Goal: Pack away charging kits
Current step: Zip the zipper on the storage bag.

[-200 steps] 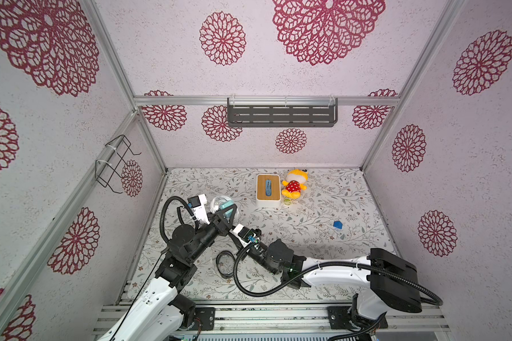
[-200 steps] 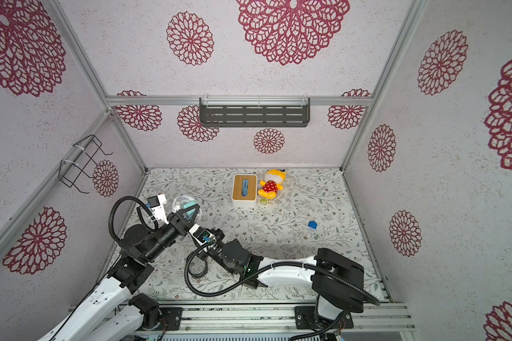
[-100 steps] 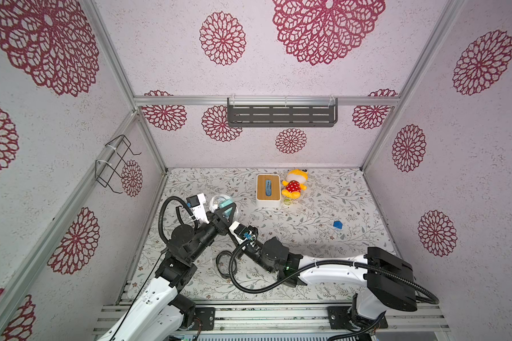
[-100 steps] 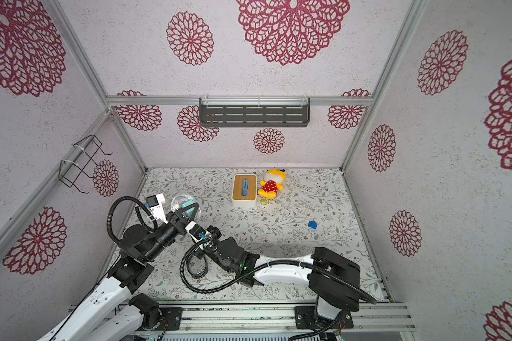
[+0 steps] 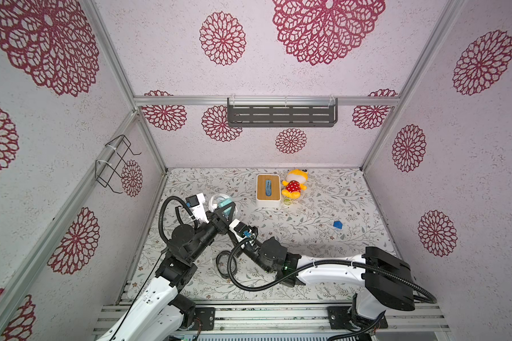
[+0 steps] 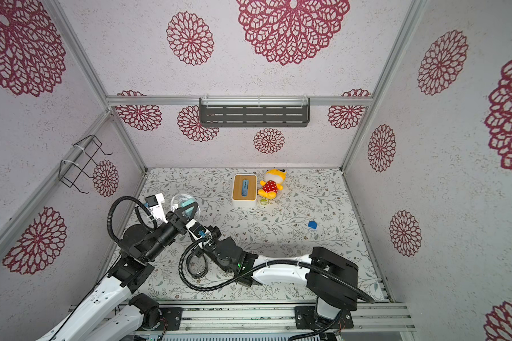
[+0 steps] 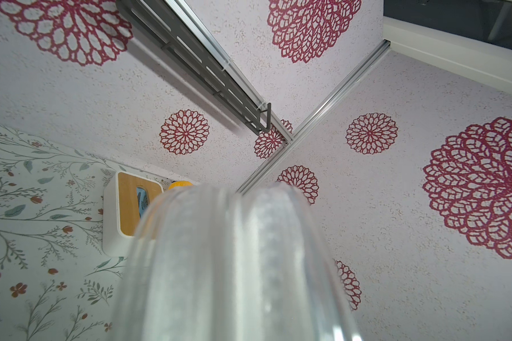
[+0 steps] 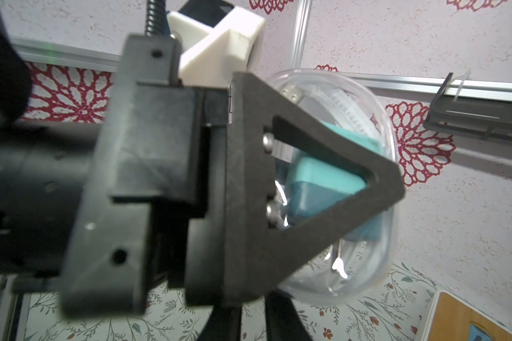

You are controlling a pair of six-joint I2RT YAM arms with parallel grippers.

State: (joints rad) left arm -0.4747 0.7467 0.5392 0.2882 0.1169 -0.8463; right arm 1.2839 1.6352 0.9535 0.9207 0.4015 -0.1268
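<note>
The cell is enclosed by pale, rough-textured walls (image 5: pixel 249 73), on which dark red rosettes (image 5: pixel 223 38) of different sizes are printed. The panels are joined by aluminium profiles (image 5: pixel 189 101). A grey slotted shelf (image 5: pixel 282 116) is hung on the back wall, and a black wire rack (image 5: pixel 116 162) is fixed on the left wall. The floor (image 5: pixel 322 224) is covered with a light sheet printed with twigs and small flowers. Only soft shadows are seen.

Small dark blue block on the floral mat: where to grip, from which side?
Grip the small dark blue block across its opposite side faces, straight down from above. It lies low and alone on the floral mat, open space all round, so a top approach looks unobstructed.
</note>
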